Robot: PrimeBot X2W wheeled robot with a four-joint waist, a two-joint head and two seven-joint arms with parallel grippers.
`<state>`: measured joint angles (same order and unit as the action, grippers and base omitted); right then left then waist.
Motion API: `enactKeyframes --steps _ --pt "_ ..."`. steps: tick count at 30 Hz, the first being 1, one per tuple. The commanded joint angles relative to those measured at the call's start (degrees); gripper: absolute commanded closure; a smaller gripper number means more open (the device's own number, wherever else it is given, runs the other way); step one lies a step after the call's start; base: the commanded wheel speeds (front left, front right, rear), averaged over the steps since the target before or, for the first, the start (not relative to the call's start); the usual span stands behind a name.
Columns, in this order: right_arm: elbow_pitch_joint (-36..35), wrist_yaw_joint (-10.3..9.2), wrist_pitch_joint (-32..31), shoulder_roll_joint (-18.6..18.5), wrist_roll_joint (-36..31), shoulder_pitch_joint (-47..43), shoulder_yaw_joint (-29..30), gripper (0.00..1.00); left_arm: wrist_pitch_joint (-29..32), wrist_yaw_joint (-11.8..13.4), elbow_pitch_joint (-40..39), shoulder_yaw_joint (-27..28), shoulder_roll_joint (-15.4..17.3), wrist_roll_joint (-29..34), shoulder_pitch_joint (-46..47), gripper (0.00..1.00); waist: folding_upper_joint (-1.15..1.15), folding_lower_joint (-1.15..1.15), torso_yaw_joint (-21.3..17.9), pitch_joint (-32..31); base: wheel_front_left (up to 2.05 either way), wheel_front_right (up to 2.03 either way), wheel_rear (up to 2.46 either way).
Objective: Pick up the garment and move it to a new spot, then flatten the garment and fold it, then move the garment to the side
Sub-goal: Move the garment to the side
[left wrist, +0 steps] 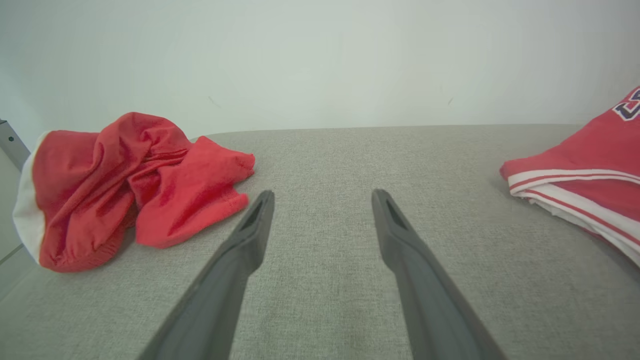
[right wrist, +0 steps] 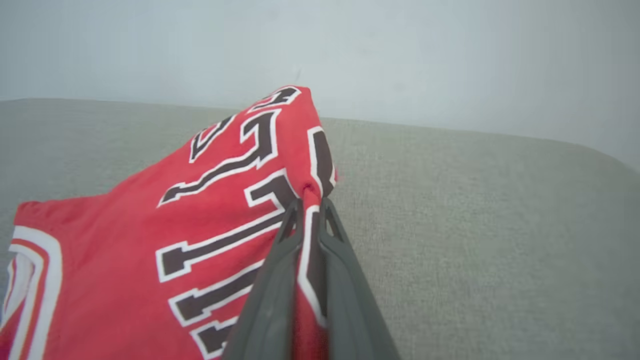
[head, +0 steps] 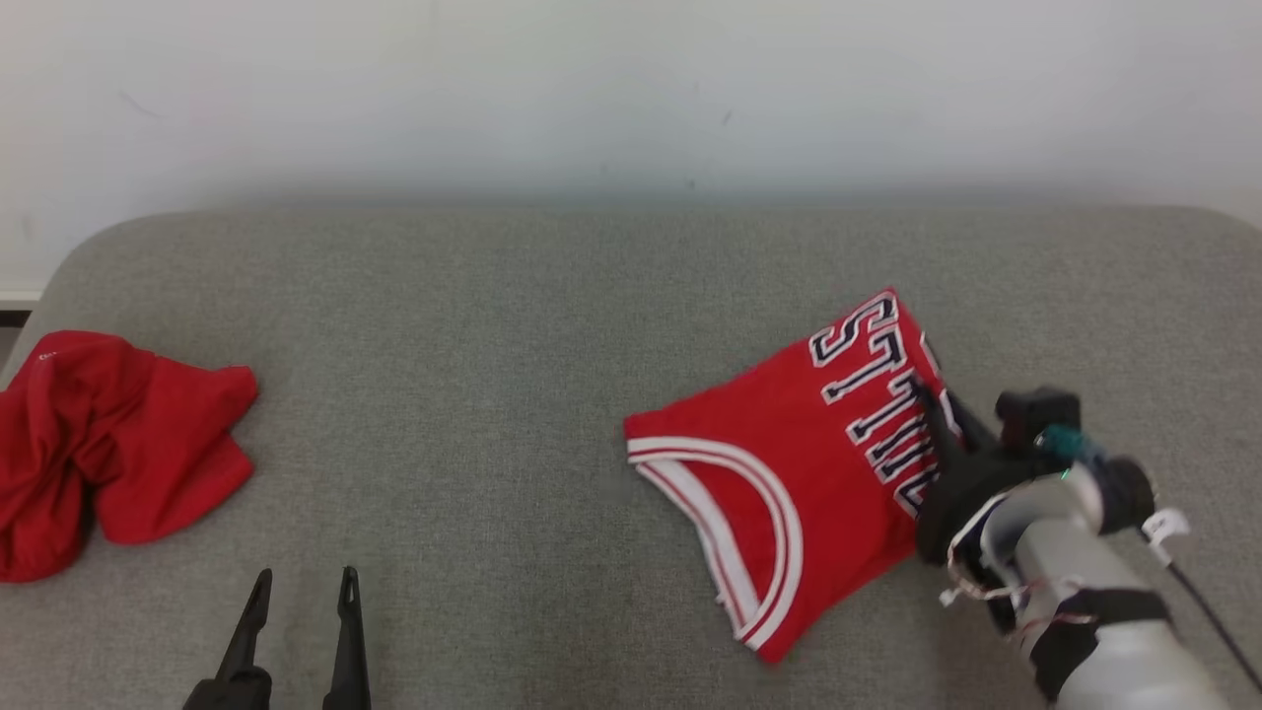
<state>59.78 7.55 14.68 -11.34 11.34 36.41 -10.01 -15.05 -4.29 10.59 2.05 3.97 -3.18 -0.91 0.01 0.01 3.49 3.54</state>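
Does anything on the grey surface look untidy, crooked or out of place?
Two things. The folded jersey lies at a slant on the grey surface, and the right gripper pinches its lettered edge, puckering the cloth. At the left edge, a second red garment sits in a crumpled heap. Nothing looks torn or spilled.

Gripping at right, idle at left.
Reaches in from lower right with pale forearm, wrist cocked up-left, pinching garment edge in the closed jaws of right gripper; holds left gripper low at lower left (jaws spread wide, pointing up the head view).
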Motion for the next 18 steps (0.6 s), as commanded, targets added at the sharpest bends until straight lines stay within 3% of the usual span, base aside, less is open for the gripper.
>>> enactKeyframes --steps 1,9,10,18 --pt "0.0 -0.16 0.0 -1.8 1.0 2.5 -1.2 1.00 -0.2 -0.1 -0.3 -0.1 0.0 -0.2 1.1 0.00 -0.01 -0.01 -0.3 1.4 0.00 0.00 0.00" --pt "2.0 -0.16 -2.3 -11.6 3.0 12.1 -5.6 1.00 -0.2 -0.6 -2.4 -1.0 -0.3 -0.6 4.8 0.00 -0.01 -0.01 -0.8 8.7 0.00 0.00 0.00" --pt "2.4 -0.16 -2.5 -14.1 3.6 14.1 -6.3 1.00 -0.2 -0.8 -3.0 -1.1 -0.1 -0.4 5.7 0.00 -0.01 -0.01 -1.2 10.7 0.00 0.00 0.00" --pt "3.4 -0.16 -2.9 -21.4 4.4 19.8 -8.5 1.00 -0.2 -1.1 -6.2 -1.1 0.9 0.6 9.2 0.00 -0.01 -0.01 -4.3 17.1 0.00 0.00 0.00"
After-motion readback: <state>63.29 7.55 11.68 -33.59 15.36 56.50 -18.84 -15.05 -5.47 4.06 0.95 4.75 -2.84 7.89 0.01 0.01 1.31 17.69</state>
